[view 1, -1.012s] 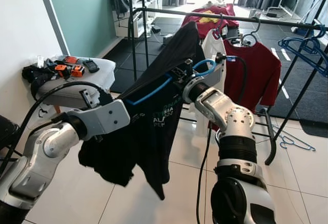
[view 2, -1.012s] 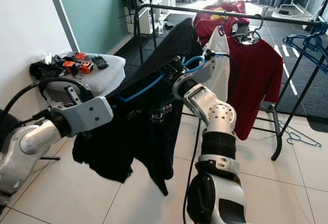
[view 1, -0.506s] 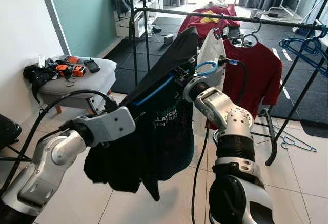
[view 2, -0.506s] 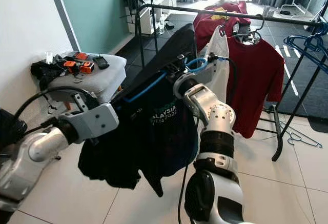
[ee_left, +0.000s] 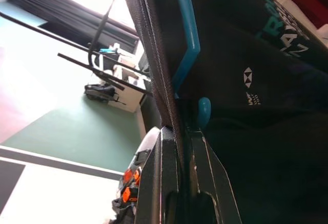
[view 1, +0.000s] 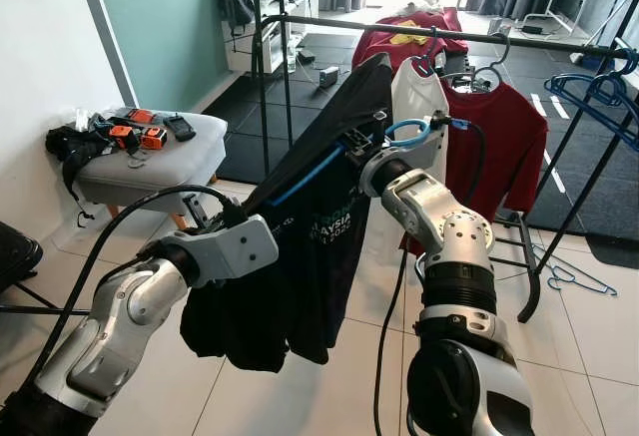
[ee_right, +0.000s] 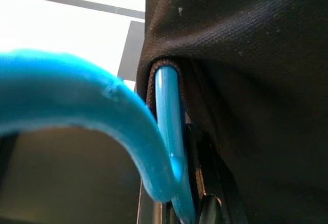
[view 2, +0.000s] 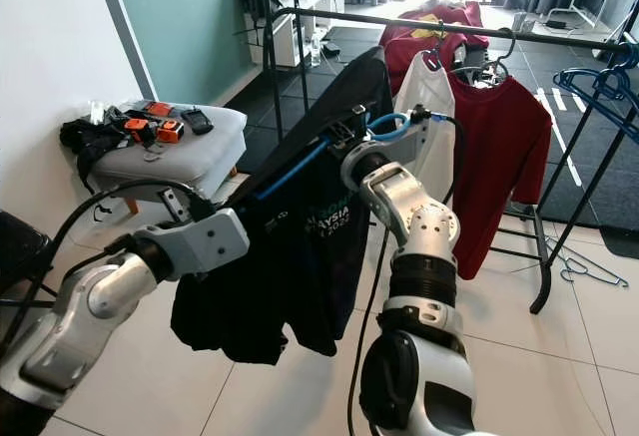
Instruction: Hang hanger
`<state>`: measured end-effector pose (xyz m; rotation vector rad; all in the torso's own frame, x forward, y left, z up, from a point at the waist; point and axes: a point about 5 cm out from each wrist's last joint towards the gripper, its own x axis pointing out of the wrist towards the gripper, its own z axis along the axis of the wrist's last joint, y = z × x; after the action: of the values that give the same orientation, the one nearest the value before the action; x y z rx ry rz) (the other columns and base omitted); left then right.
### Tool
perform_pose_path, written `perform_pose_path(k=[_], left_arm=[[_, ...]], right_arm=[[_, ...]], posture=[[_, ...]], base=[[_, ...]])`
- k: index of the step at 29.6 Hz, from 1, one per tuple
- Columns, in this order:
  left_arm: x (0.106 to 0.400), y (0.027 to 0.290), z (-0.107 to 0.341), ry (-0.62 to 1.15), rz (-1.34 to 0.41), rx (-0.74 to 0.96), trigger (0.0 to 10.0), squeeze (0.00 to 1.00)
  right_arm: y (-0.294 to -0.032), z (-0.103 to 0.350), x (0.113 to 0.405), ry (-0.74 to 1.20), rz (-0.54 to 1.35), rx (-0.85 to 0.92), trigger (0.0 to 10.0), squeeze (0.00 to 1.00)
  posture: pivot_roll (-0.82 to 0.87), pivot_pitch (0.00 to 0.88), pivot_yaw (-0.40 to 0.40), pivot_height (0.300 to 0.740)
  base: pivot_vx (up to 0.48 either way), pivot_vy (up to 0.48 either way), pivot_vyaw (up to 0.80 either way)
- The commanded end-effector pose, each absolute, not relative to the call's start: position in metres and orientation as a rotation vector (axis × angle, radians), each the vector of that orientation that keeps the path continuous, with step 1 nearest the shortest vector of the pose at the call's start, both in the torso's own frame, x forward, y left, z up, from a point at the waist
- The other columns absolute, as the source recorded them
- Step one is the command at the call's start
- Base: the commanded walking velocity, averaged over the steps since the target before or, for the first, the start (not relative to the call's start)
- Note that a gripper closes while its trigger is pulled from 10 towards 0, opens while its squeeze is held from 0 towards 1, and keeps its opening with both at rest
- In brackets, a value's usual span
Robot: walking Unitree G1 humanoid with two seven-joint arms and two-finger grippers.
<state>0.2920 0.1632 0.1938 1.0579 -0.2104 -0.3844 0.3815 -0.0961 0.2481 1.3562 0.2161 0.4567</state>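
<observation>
- Right gripper (view 1: 371,143) – fingers clamped on the blue hanger (view 1: 310,171) by its neck, just short of the black rail (view 1: 419,33).
- Left gripper (ee_left: 180,131) – fingers pinching the black shirt (view 1: 310,246) at the hanger's lower end.

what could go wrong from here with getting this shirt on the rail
1. The blue hanger's hook sits below the black rail, close to the white shirt and red shirt; it could snag them on the way up.
2. The black shirt hangs stretched between the two grippers, and the left one pinches its edge, so it may slip off the hanger.
3. The right gripper holds near the hook, so the hanger may tilt.
</observation>
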Motion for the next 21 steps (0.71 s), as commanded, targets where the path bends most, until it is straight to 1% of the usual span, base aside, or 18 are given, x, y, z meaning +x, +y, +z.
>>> perform_pose_path(k=[1,2,4,6,7,10,12,14,16,21], left_arm=[[0.292,0.187,0.179,-0.096,-0.352,1.108,10.0,0.00],[0.292,0.187,0.179,-0.096,-0.352,1.108,10.0,0.00],[0.292,0.208,0.180,-0.065,-0.297,1.134,10.0,0.00],[0.292,0.208,0.180,-0.065,-0.297,1.134,10.0,0.00],[0.291,0.217,0.181,-0.053,-0.273,1.144,10.0,0.00],[0.291,0.224,0.183,-0.044,-0.249,1.150,10.0,0.00],[0.290,0.230,0.190,-0.057,-0.206,1.122,10.0,0.00],[0.290,0.230,0.190,-0.057,-0.206,1.122,10.0,0.00],[0.291,0.226,0.200,-0.103,-0.193,1.079,10.0,0.00],[0.290,0.218,0.203,-0.133,-0.224,1.070,10.0,0.00]], right_arm=[[-0.108,0.271,0.383,0.087,0.468,1.405,10.0,0.00],[-0.108,0.271,0.383,0.087,0.468,1.405,10.0,0.00],[-0.109,0.271,0.383,0.087,0.468,1.397,10.0,0.00],[-0.109,0.271,0.383,0.087,0.468,1.397,10.0,0.00],[-0.109,0.271,0.383,0.088,0.473,1.392,10.0,0.00],[-0.107,0.271,0.382,0.094,0.482,1.383,10.0,0.00],[-0.100,0.270,0.380,0.114,0.509,1.336,10.0,0.00],[-0.100,0.270,0.380,0.114,0.509,1.336,10.0,0.00],[-0.095,0.269,0.378,0.130,0.526,1.314,10.0,0.00],[-0.096,0.269,0.378,0.118,0.517,1.333,10.0,0.00]], posture=[[0.00,0.000,-0.023,0.740],[0.00,0.000,-0.023,0.740],[0.00,0.000,-0.024,0.740],[0.00,0.000,-0.024,0.740],[0.00,0.000,-0.025,0.740],[0.01,0.000,-0.025,0.740],[0.01,0.000,-0.030,0.740],[0.01,0.000,-0.030,0.740],[0.01,0.000,-0.032,0.740],[0.01,0.000,-0.032,0.740]], base=[[0.000,0.000,0.00],[0.000,0.000,0.00],[0.000,0.000,0.00],[0.000,0.000,0.00],[0.000,0.000,0.00],[0.000,0.000,0.00],[0.000,0.000,0.00],[0.000,0.000,0.00],[0.000,0.000,0.00],[0.000,0.000,0.00]])
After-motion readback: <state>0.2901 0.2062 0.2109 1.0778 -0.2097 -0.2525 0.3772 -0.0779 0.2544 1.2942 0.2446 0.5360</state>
